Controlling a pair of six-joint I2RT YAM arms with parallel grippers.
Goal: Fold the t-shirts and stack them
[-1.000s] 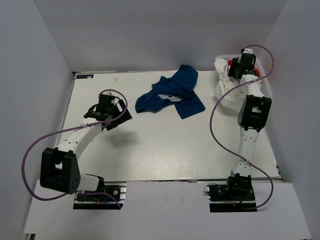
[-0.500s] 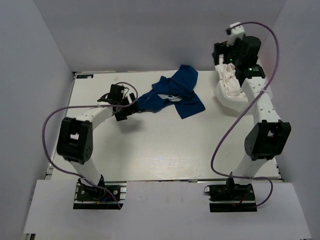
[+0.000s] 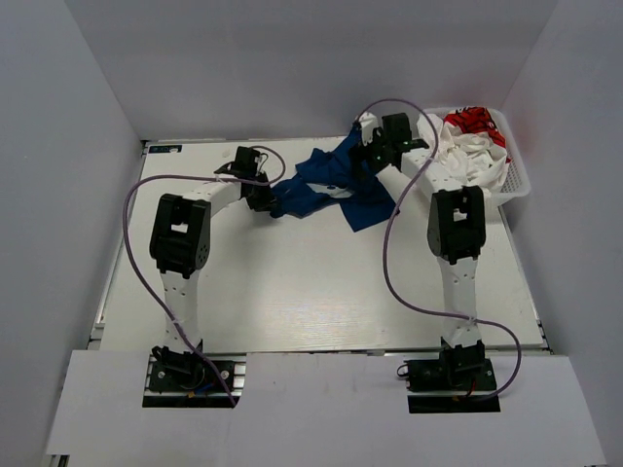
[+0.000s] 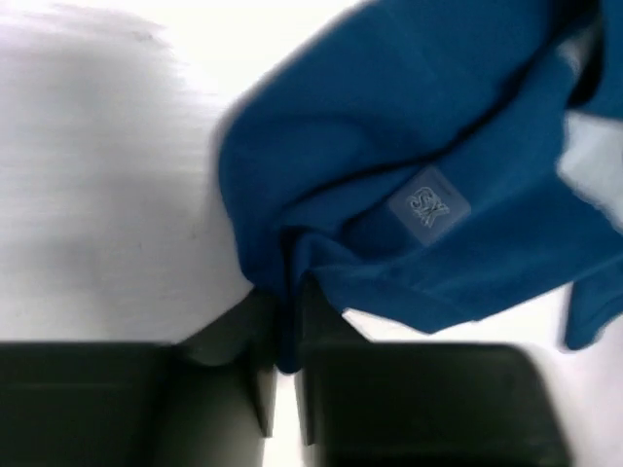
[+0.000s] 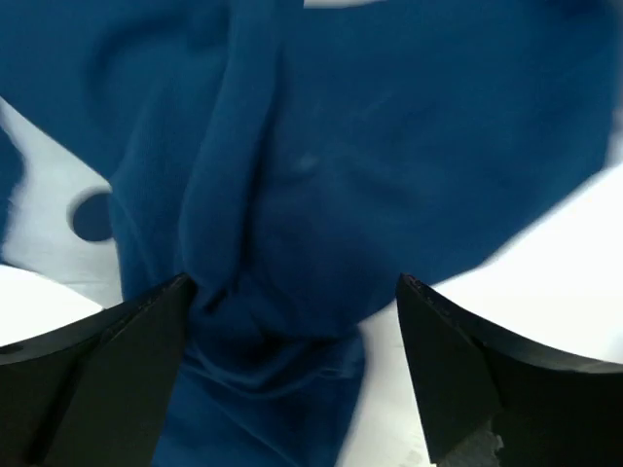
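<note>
The blue t-shirt [image 3: 331,185] lies crumpled at the back middle of the table. My left gripper [image 3: 264,198] is at its left edge. In the left wrist view the gripper [image 4: 284,326] is shut on a fold of the blue t-shirt [image 4: 419,136], close to a grey neck label [image 4: 428,204]. My right gripper [image 3: 363,155] hovers over the shirt's far right part. In the right wrist view it [image 5: 292,311] stands open, its fingers [image 5: 117,360] wide either side of a bunched ridge of blue cloth [image 5: 321,146]. The white t-shirt with red print [image 3: 469,141] lies heaped in the basket.
The white mesh basket [image 3: 517,180] stands at the back right corner against the wall. Grey walls close in the white table [image 3: 292,282] at the left, back and right. Purple cables loop above both arms.
My left arm swung right to the blue t-shirt's left edge and closed on it. My right arm left the basket and moved left over the blue t-shirt, jaws open.
</note>
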